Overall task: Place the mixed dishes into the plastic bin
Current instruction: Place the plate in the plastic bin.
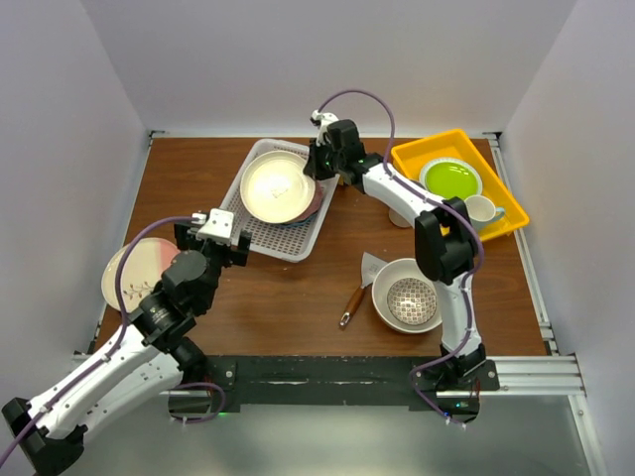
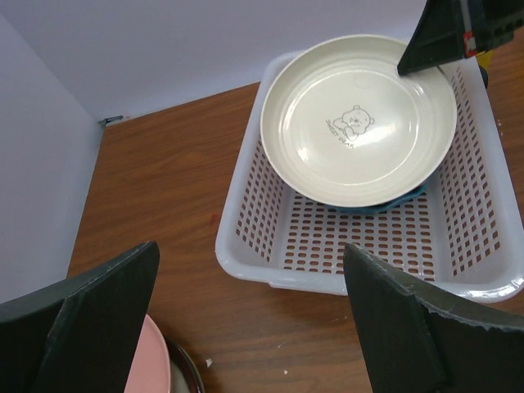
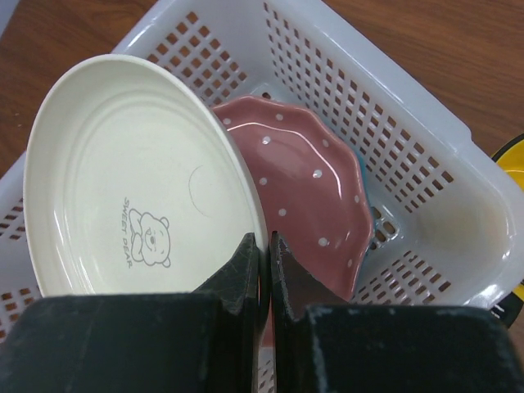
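Right pincer (image 3: pixel 264 246) tight on rim of cream "SWEET BEAR" plate (image 3: pixel 123 164); left pincer (image 2: pixel 250 278) wide apart.

top: overhead, far | wrists: close, angled down (all share the plastic bin (image 1: pixel 281 236))

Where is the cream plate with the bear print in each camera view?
Top external: the cream plate sits upper centre, in the far end of the white bin.
Left wrist: cream plate at upper right, inside the white bin.
Right wrist: cream plate fills the left half, overlapping a pink dotted plate.
Shared landmark: the white bin's lattice wall.
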Tool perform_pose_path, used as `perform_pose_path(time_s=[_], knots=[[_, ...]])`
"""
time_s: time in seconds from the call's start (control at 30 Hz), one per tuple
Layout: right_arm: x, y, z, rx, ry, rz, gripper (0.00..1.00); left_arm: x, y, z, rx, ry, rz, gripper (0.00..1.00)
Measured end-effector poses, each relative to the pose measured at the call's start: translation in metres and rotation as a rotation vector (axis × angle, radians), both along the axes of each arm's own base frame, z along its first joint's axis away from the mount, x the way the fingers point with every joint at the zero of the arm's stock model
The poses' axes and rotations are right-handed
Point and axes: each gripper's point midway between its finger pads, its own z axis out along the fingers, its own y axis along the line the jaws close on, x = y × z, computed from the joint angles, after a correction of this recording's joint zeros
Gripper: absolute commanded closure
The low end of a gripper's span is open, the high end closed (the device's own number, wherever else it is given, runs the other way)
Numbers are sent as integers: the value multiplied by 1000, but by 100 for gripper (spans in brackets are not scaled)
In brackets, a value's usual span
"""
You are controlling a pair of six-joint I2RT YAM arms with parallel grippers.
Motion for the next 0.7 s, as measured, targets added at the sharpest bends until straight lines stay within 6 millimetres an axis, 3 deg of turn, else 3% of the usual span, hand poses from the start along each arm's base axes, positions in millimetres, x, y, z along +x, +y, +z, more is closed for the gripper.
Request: perform_pose_path(time_s=[0.23,0.7], knots=[[14,-4,-29,-53,28,-49,94,1,4,1,11,-8,20,0],[27,-7,-33,-75,6,-88,78,1,4,-1,14,-6,22,0]])
